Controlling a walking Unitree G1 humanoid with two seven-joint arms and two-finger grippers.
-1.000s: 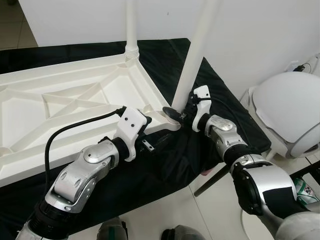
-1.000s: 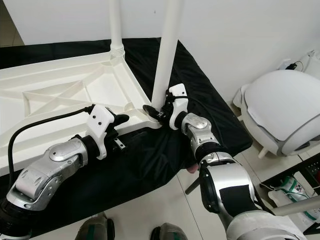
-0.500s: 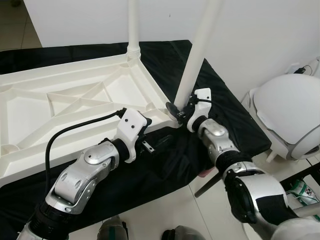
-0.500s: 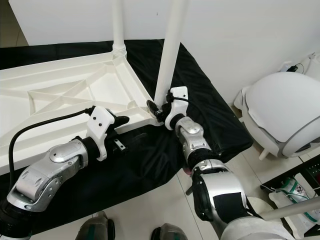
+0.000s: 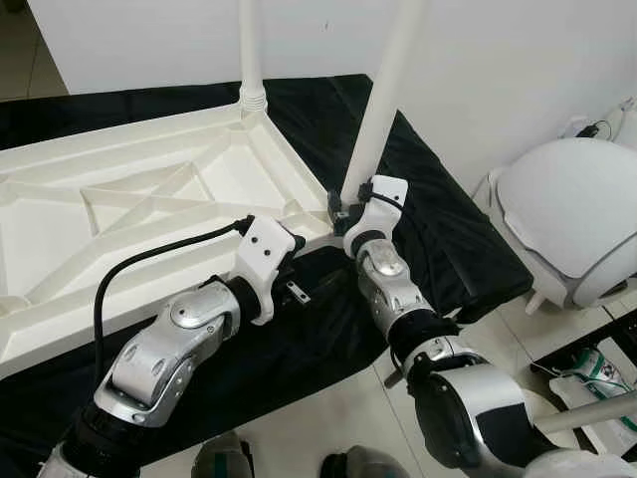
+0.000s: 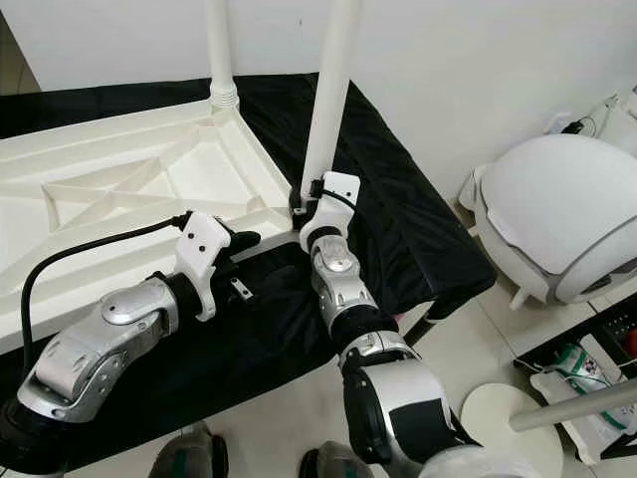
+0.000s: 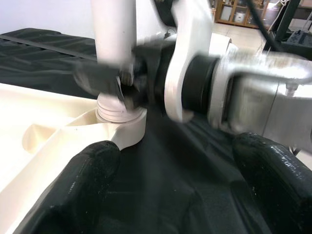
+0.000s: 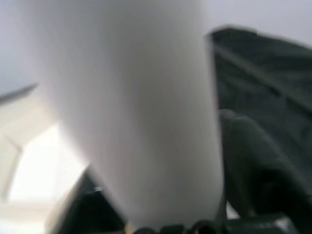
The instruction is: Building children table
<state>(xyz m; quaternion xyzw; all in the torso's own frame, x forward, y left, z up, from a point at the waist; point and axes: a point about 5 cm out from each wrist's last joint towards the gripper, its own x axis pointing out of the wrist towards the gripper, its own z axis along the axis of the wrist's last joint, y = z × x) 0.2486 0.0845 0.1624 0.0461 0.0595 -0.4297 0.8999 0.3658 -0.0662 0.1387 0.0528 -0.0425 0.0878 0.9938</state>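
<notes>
A white plastic table (image 5: 149, 199) lies upside down on a black cloth (image 5: 438, 229). One white leg (image 5: 249, 50) stands upright in its far corner. A second leg (image 5: 383, 100) leans over the near right corner socket (image 7: 122, 122). My right gripper (image 5: 343, 206) is shut on this leg just above its ribbed base, and the leg (image 8: 131, 112) appears blurred between that gripper's fingers. My left gripper (image 5: 299, 271) is open beside the table's near edge, a short way left of that corner. Its fingers (image 7: 92, 165) stand wide apart over bare cloth.
A large rounded white appliance (image 5: 582, 214) stands on the floor to the right, close to the cloth's edge. A white wall runs behind the table. A white disc on a pole (image 6: 498, 408) lies on the tiled floor at the lower right.
My right forearm has swung left toward the table corner and its wrist has turned around the leg, which it still holds. The left arm has stayed put. The camera shifted slightly.
</notes>
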